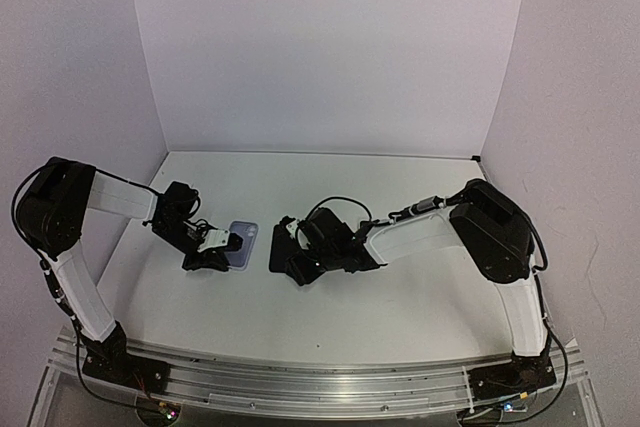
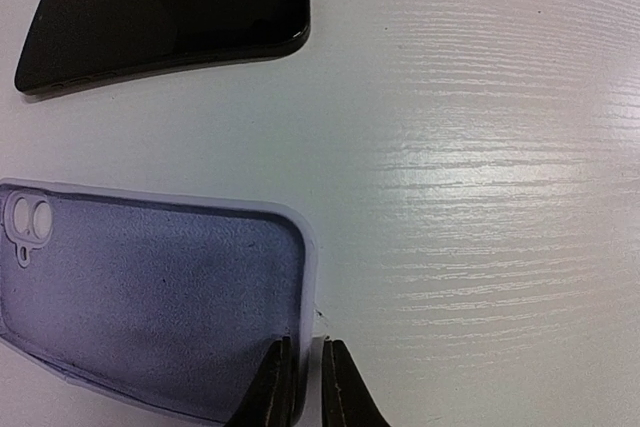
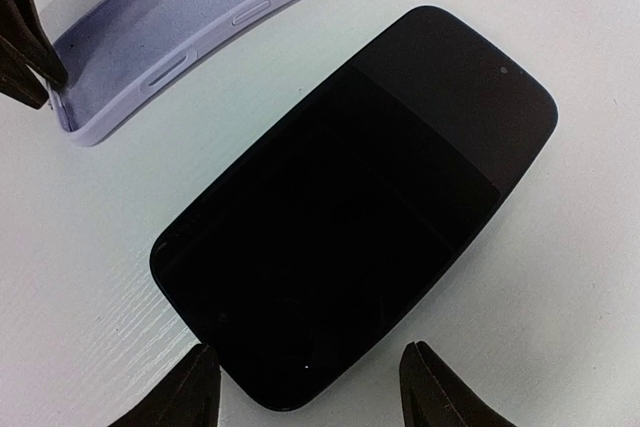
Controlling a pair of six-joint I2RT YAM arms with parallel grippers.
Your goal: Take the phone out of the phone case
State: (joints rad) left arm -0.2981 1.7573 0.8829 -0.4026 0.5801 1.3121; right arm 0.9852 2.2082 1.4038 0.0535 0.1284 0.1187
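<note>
The black phone [image 3: 360,197] lies bare and flat on the white table, screen up; it also shows in the top view [image 1: 281,247] and in the left wrist view [image 2: 165,12]. The empty lilac phone case [image 2: 150,307] lies open side up just left of it, apart from it [image 1: 242,244] [image 3: 190,42]. My left gripper [image 2: 305,382] [image 1: 222,250] is shut on the case's rim at a corner, one finger inside and one outside. My right gripper [image 3: 310,397] [image 1: 296,265] is open, low over the phone's near end, fingers straddling it without touching.
The left gripper's black fingers [image 3: 20,47] show at the left edge of the right wrist view. The white table [image 1: 400,297] is walled at the back and both sides. Both arms reach in low toward the table's left middle.
</note>
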